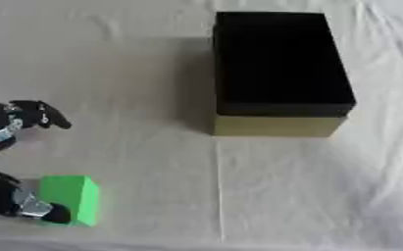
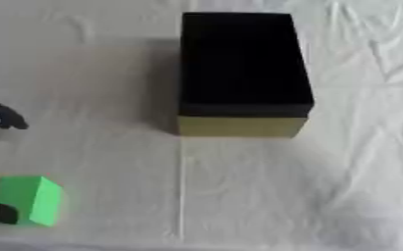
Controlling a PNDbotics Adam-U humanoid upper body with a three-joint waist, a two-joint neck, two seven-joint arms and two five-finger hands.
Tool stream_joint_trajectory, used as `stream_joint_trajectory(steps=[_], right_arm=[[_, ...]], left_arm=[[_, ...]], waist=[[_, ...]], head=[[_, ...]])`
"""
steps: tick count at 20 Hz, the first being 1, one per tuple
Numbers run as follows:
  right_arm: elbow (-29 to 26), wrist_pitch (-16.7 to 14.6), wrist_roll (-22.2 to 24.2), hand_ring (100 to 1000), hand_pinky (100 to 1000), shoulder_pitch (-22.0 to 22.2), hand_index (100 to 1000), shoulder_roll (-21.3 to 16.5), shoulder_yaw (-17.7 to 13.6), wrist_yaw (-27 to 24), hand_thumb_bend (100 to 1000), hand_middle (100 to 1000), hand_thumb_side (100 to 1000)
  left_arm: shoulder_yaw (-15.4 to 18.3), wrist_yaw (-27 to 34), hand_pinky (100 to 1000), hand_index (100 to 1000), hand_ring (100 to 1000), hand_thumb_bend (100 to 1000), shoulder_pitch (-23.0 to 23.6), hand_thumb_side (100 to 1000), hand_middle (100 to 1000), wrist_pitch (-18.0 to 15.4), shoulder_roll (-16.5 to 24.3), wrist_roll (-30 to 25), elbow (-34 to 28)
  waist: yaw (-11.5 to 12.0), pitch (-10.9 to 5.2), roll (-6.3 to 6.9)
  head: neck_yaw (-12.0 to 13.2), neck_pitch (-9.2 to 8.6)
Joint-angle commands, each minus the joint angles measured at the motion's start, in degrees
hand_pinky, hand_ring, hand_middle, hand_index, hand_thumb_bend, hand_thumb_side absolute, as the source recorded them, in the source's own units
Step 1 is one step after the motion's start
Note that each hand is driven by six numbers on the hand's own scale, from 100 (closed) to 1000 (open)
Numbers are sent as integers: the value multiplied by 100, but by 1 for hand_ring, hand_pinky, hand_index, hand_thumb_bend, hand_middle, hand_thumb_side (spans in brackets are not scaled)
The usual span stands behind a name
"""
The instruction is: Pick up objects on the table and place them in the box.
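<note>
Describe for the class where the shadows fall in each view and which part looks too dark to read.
Left eye view: the box casts a soft shadow to its left on the cloth. Right eye view: the same shadow; the box's black inside shows no detail.

A green block [image 1: 71, 198] lies at the near left of the counter, resting on a white cloth. The box [image 1: 277, 73] stands well apart from it, far and to the right: an open rectangular box with a black interior and an olive-yellow front wall.
</note>
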Motion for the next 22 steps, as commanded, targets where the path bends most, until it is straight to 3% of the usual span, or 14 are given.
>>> stream_joint_trajectory(steps=[1, 6, 12, 22], right_arm=[[-115, -3, -31, 798, 872, -44, 840, -106, -70, -16, 100, 814, 1000], [-115, 15, -47, 798, 872, -27, 840, -86, -70, -22, 100, 814, 1000], [-115, 14, -70, 798, 872, -6, 840, -82, -76, -23, 100, 813, 1000], [-115, 18, -64, 797, 871, 4, 839, -25, -63, -45, 100, 812, 1000]], left_arm=[[-20, 1, 786, 844, 777, 1000, 16, 559, 772, -61, 130, -144, -79], [-92, -1, 787, 836, 744, 1000, 118, 516, 770, -219, 205, -289, -79], [-81, -474, 793, 834, 750, 1000, 180, 530, 771, -443, 251, -59, -79], [-177, -1246, 792, 831, 752, 911, 265, 541, 770, -314, 24, 233, -79]], waist=[[8, -129, 7], [32, -146, 7], [51, -165, 10], [26, -148, -6]], head=[[-15, 29], [1, 61], [11, 65], [60, 57]])
